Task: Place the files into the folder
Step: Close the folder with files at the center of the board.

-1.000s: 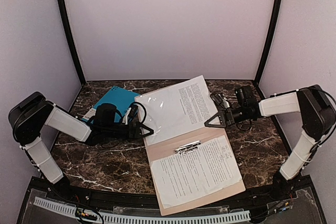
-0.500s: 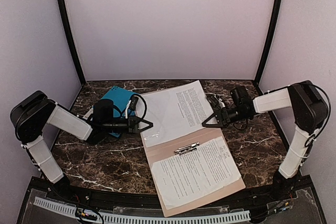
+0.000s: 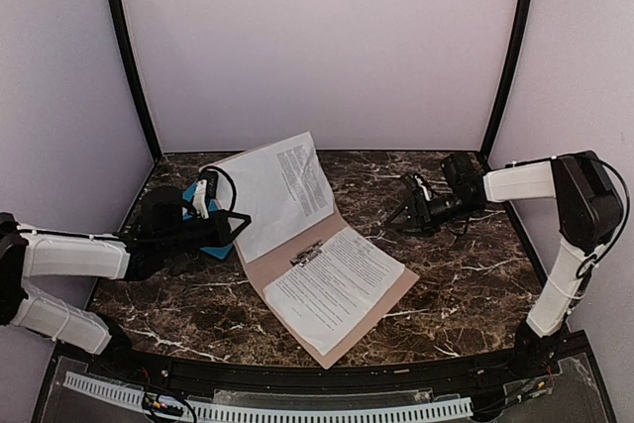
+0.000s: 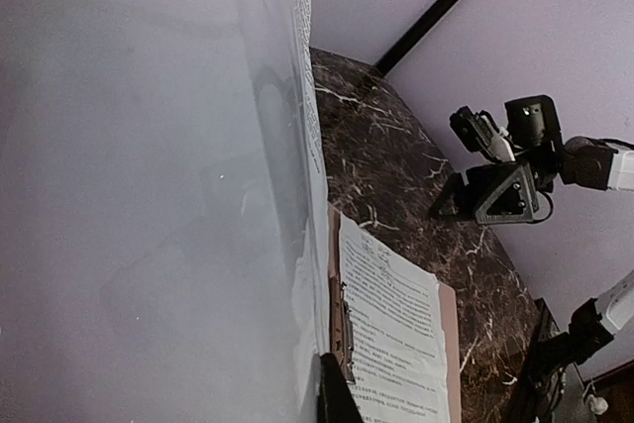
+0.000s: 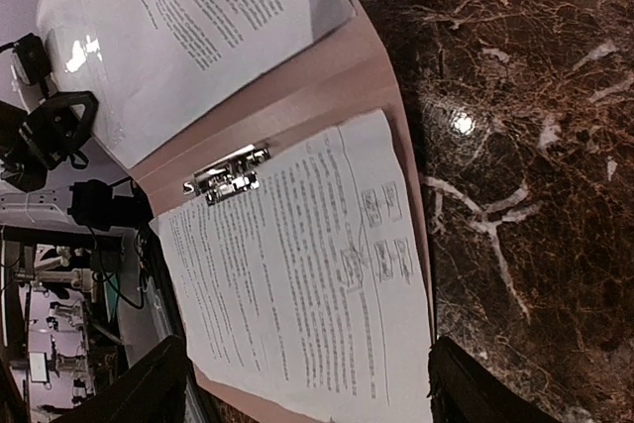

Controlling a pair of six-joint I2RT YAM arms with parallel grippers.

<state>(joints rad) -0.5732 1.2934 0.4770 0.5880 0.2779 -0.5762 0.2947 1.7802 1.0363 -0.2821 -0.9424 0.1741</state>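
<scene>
Files (image 3: 332, 286) lie on near half of folder (image 3: 253, 269), middle of table (image 3: 475, 284) toward 6 o'clock, top edge under metal clip (image 3: 305, 256).
Step in hand, as I judge: closing of folder.
Cover (image 3: 277, 190) stands tilted up at 11 o'clock (printed white sheet on inner face).
Left claw (image 3: 236, 227) pressed together, pinching cover's 9 o'clock edge.
Right claw (image 3: 406, 217) at 3 o'clock, spread wide, holding nothing, well apart from folder.
Next move: swing cover down toward 5 o'clock over files, then release.

Dark marble tabletop (image 3: 466, 274) w/ pale lilac walls (image 3: 317, 47), black corner posts (image 3: 131, 56).
</scene>
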